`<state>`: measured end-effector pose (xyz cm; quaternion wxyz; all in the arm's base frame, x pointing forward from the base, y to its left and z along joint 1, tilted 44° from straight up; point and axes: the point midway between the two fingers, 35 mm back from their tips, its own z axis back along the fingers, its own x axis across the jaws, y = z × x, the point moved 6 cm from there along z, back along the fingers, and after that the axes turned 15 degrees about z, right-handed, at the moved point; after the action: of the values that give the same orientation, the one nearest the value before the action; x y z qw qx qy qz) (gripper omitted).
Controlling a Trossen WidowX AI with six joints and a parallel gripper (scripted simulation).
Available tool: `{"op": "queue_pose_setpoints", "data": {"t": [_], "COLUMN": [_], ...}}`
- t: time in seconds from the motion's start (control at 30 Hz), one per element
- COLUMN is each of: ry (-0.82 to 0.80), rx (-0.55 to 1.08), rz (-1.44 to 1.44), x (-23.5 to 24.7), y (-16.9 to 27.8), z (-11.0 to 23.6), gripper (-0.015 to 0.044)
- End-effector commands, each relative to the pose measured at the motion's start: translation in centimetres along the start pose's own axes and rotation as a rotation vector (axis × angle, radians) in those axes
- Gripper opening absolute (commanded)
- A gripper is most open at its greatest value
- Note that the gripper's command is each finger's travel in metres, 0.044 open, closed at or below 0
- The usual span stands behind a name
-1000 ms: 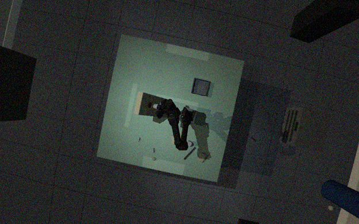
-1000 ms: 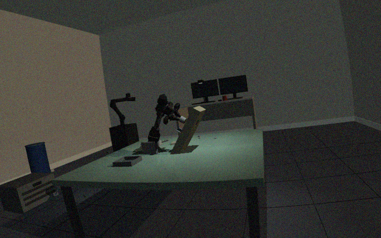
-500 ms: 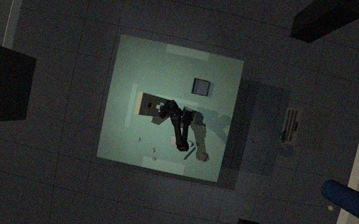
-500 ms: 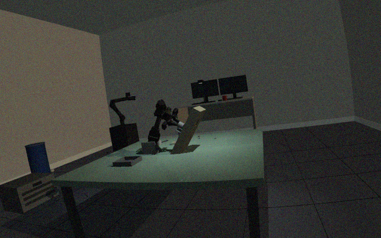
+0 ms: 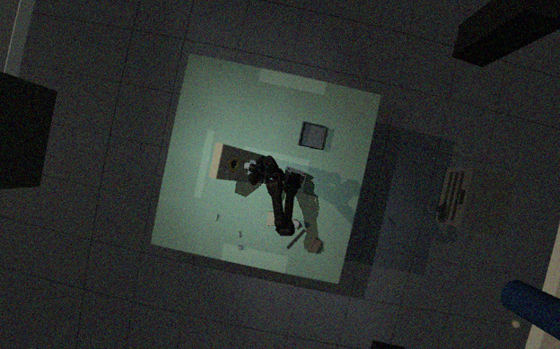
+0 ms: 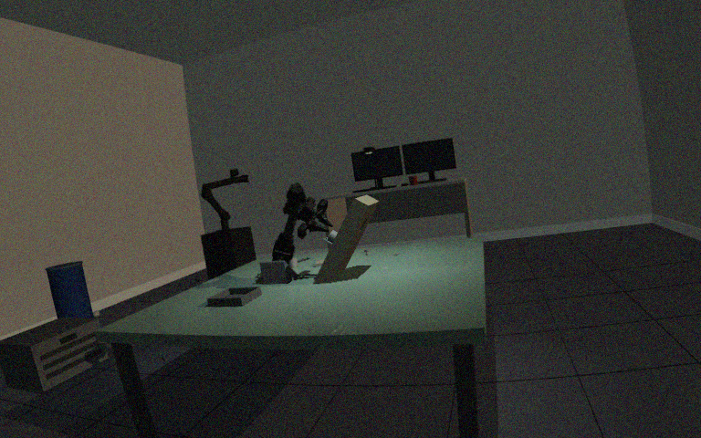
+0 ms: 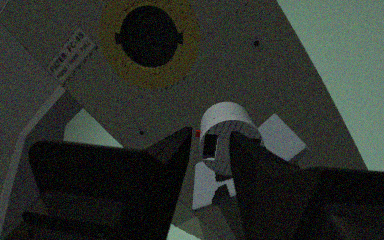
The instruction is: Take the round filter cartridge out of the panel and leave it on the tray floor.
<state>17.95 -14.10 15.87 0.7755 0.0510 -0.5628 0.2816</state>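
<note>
The service panel (image 6: 349,237) (image 5: 242,154) (image 7: 225,65) leans on the table, its round yellow-ringed socket (image 7: 150,37) empty and dark. The white cartridge (image 7: 225,112) (image 6: 333,234) is out of the socket, lower along the panel's face; whether it touches the panel is unclear. My gripper (image 7: 210,136) (image 6: 331,225) is partly open. In the wrist view its left finger stands clear of the cartridge's left side, and one slot shows uncovered. The right finger overlaps the cartridge's right part, hiding the other slot. The tray (image 5: 300,134) (image 6: 219,302) stands apart, off to one side.
A white block (image 7: 282,137) shows beside the cartridge on the lower panel. A grey box (image 6: 273,271) stands by the arm's base. A dark rod (image 5: 296,239) and small bits lie on the table (image 5: 209,100) on the side away from the tray.
</note>
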Motion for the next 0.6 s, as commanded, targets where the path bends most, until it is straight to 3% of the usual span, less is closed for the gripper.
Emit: {"op": "queue_pose_setpoints", "data": {"t": [0.0, 0.2, 0.43, 0.57], "ry": [-0.008, -0.009, -0.009, -0.005], "rx": [-0.003, -0.003, -0.003, -0.003], "rz": [0.010, 0.011, 0.011, 0.013], "x": [0.7, 3.5, 3.6, 4.4], "y": [-1.2, -6.3, -6.5, -8.2], "z": [0.2, 0.9, 0.9, 2.1], "gripper": [0.0117, 0.0117, 0.0117, 0.0222]}}
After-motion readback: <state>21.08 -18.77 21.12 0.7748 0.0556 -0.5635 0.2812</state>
